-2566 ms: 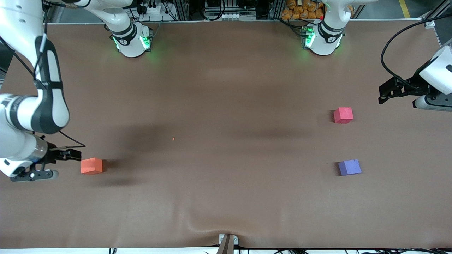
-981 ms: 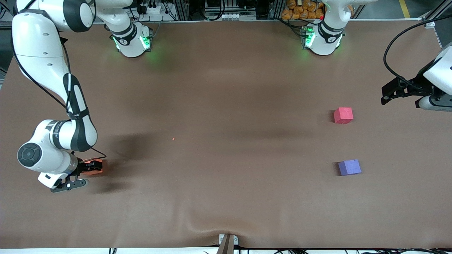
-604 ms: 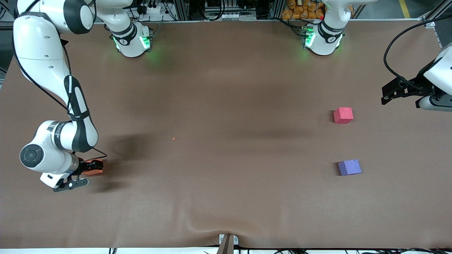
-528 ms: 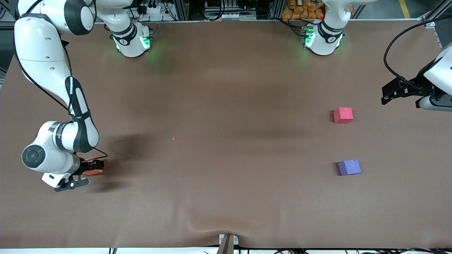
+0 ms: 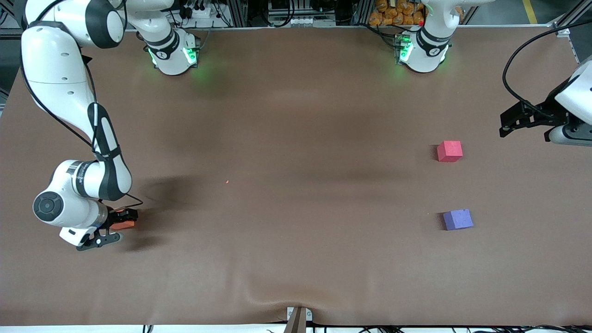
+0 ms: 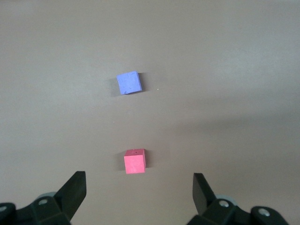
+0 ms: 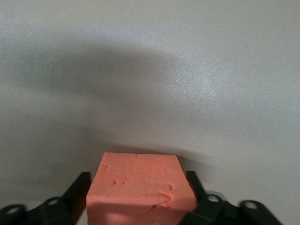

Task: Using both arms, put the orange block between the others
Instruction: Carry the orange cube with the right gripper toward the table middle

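While the left gripper waits spread wide, the right gripper's fingers start to close around the orange block.

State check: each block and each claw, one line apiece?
orange block: on the table at the right arm's end, between the right claw's fingers
right claw: fingers starting to close on the block's sides
red-pink cube: on the table, untouched
purple-blue cube: on the table, nearer the front camera than the red-pink cube
left claw: open, empty, waiting

no readable text anywhere, no labels, brands or numbers legible on arms, cubes or table, nothing to report
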Motion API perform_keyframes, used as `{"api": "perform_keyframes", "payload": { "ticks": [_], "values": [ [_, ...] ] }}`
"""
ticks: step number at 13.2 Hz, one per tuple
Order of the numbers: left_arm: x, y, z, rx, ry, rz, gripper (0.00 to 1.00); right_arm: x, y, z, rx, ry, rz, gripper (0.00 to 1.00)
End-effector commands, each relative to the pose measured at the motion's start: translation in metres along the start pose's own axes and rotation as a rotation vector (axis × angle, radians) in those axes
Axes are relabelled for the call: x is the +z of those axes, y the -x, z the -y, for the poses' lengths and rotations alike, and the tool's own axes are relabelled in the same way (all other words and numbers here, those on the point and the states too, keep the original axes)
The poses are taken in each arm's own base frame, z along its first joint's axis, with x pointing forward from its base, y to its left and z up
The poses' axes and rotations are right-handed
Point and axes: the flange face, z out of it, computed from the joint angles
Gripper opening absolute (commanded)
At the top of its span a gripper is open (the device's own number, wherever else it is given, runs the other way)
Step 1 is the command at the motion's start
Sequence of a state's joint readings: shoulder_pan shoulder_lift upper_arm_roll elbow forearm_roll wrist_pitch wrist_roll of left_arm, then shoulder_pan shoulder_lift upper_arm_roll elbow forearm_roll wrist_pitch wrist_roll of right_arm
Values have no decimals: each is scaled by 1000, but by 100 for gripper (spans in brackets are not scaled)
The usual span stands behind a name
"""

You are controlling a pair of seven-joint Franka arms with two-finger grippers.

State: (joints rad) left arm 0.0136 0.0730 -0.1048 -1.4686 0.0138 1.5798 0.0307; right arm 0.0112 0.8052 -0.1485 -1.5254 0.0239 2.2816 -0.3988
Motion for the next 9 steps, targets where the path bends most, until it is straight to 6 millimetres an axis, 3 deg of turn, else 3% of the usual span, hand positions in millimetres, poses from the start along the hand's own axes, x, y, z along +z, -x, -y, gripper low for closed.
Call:
{"api": "perform_keyframes", "payload": {
  "ticks": [1, 4, 7, 9],
  "values": [
    [-3, 0, 2, 18, -6, -9, 100, 1, -2, -1, -29, -4, -4, 73],
    [-3, 0, 2, 18, -6, -9, 100, -1, -1, -4, -26, -4, -5, 51],
    [-3, 0, 2, 18, -6, -9, 100, -12, -7, 2, -23, -11, -23, 46],
    [-3, 0, 1, 19, -6, -9, 100, -29, -15, 7, 80, -116, -98, 46]
  ]
}}
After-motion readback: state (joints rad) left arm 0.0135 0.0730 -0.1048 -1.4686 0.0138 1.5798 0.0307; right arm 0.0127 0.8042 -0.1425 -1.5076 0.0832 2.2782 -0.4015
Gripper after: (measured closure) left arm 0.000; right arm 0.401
